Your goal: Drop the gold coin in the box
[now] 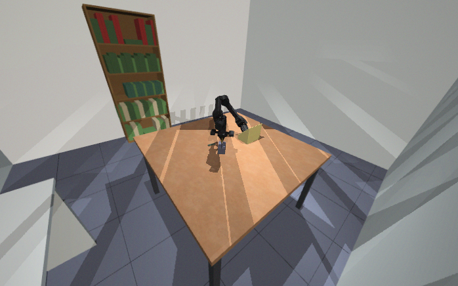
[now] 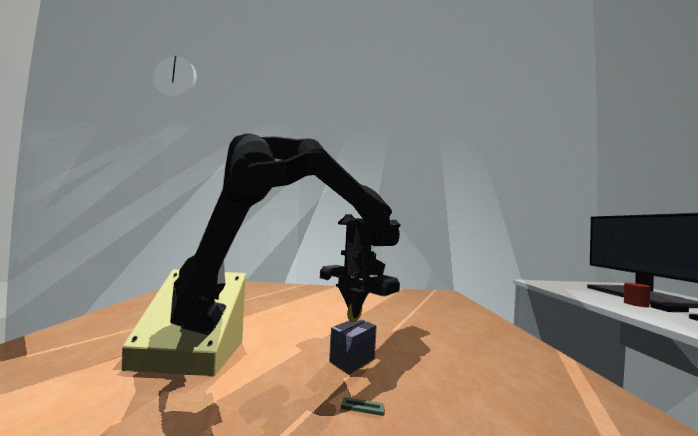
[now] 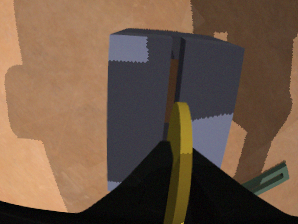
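My gripper [image 2: 355,314] [image 3: 171,151] is shut on the gold coin [image 2: 353,319] [image 3: 185,127], which stands on edge between the fingertips, its lower edge just above the lid. The grey box [image 1: 221,150] [image 2: 351,349] [image 3: 137,100] stands closed on the table under the coin. In the wrist view the lid's slot [image 3: 171,90] runs away from the coin, roughly in line with it, with the coin's far end over or slightly right of the slot; the coin and fingers hide the slot's near part. The dark-green holder [image 1: 211,144] [image 2: 362,406] [image 3: 270,179] lies empty beside the box.
The arm's yellow base block [image 1: 254,134] [image 2: 230,324] stands on the wooden table [image 1: 202,212] [image 2: 476,379], on the far side of the box from the holder in the exterior view. A separate desk with a monitor [image 2: 652,249] and a red cup [image 2: 636,294] stands at the right.
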Motion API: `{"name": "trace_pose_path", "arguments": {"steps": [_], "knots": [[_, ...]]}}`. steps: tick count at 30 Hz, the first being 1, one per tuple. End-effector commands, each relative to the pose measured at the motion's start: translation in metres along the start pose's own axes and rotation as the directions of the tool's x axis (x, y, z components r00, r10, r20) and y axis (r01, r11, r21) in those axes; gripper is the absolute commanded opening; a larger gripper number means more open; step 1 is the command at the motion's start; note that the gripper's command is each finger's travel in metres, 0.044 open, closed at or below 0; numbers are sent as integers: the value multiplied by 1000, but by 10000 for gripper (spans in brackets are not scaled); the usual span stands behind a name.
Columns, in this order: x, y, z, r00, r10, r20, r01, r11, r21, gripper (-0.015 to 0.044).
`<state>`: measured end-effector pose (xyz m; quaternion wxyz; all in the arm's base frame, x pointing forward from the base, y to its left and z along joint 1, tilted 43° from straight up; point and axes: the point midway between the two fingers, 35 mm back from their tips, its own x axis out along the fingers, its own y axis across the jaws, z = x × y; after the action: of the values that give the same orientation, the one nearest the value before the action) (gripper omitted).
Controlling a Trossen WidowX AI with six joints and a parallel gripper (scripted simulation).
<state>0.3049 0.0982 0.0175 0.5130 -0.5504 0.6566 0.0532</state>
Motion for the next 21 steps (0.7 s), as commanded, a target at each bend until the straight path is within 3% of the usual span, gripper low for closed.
{"name": "trace_pose_path", "arguments": {"steps": [1, 15, 21], "knots": [[2, -1, 0, 1000, -6, -1, 6, 1000, -5, 0], [9, -1, 0, 1000, -6, -1, 6, 1000, -5, 0], [7, 0, 0, 1000, 0, 0, 0, 1000, 0, 157]]}}
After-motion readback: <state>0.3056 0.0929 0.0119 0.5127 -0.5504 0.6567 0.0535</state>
